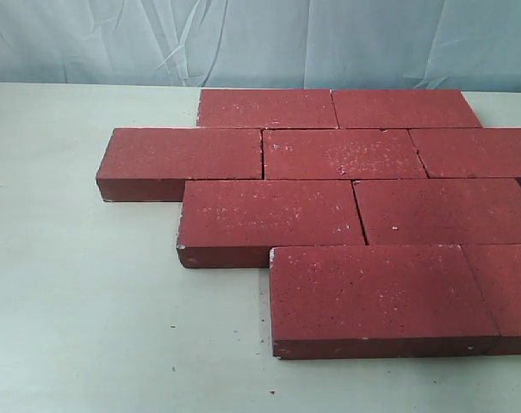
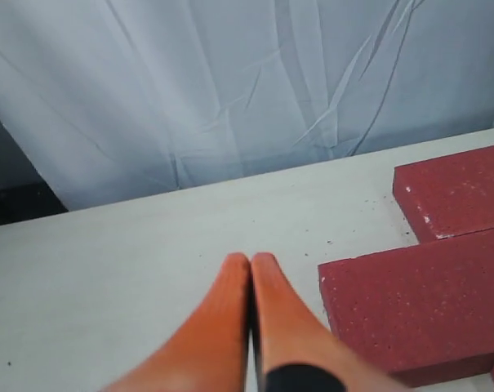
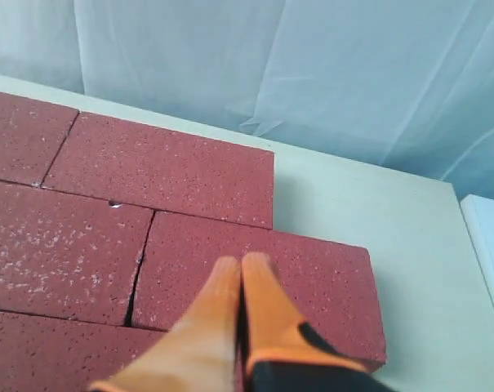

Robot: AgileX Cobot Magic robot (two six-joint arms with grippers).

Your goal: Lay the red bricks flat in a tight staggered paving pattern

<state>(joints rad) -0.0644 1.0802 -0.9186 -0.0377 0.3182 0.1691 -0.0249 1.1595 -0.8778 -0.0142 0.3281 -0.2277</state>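
Note:
Several red bricks point(image 1: 339, 209) lie flat on the pale table point(image 1: 88, 310) in four staggered rows, packed edge to edge, running off the right side of the exterior view. Neither gripper shows in that view. In the left wrist view my left gripper point(image 2: 251, 261) is shut with nothing in it, over bare table just beside a red brick point(image 2: 422, 306). In the right wrist view my right gripper point(image 3: 242, 263) is shut and empty, above the end red brick point(image 3: 312, 282) of a row; it is well clear of the brick.
A wrinkled pale blue cloth point(image 1: 243, 39) hangs behind the table. In the right wrist view the table's edge point(image 3: 460, 245) runs close to the end brick, with a white surface point(image 3: 490, 245) beyond it.

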